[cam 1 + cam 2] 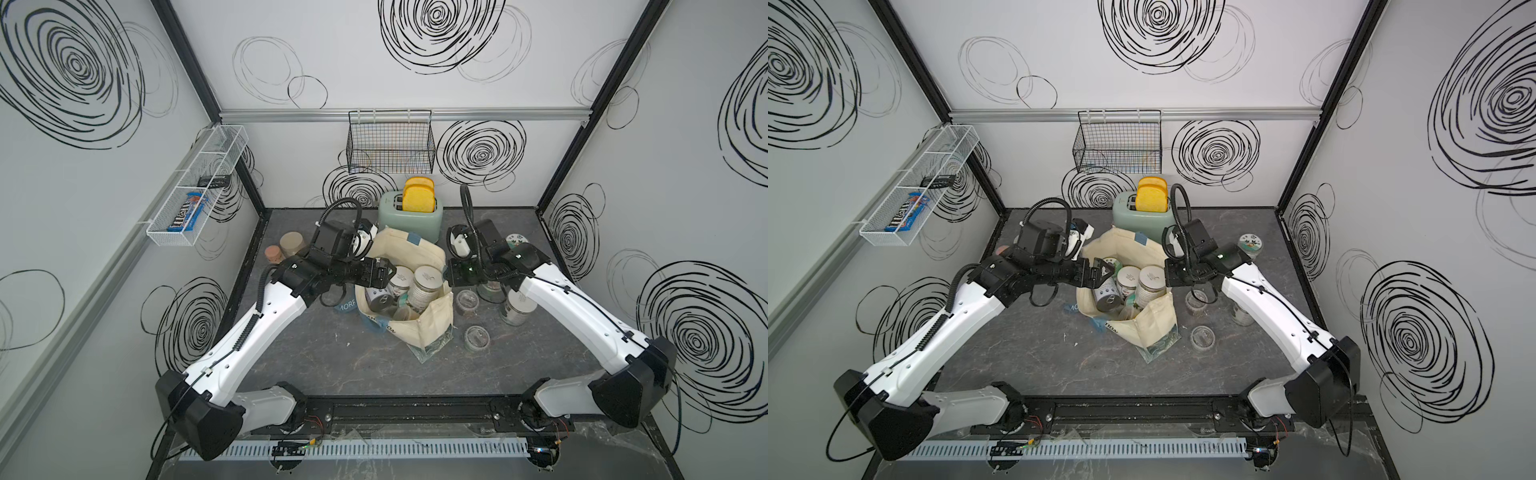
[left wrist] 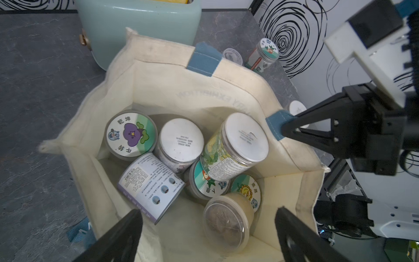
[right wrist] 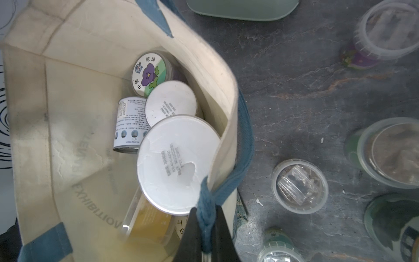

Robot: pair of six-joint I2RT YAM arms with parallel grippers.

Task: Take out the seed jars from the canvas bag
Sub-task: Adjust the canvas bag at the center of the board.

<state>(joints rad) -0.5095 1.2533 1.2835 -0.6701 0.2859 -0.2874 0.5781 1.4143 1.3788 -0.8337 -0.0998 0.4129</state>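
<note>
The cream canvas bag (image 1: 432,320) stands open mid-table, also in the other top view (image 1: 1154,328). Several seed jars sit inside: one with a purple-flower lid (image 2: 131,135), a white-lidded one (image 2: 181,141), a tall leaning one (image 3: 176,163), one lying down (image 2: 149,183) and a clear tub (image 2: 226,224). More seed jars stand on the table right of the bag (image 1: 477,337), (image 1: 517,309). My left gripper (image 2: 208,212) hangs open over the bag's mouth, above the clear tub. My right gripper (image 3: 207,217) is shut on the bag's blue strap (image 3: 243,140) at the right rim.
A mint-green toaster (image 1: 409,218) with yellow slices stands right behind the bag. A tan-lidded jar (image 1: 293,245) and a pinkish-lidded jar (image 1: 273,253) sit at the back left. A black wire basket (image 1: 390,143) and a white wire shelf (image 1: 195,187) hang on the walls.
</note>
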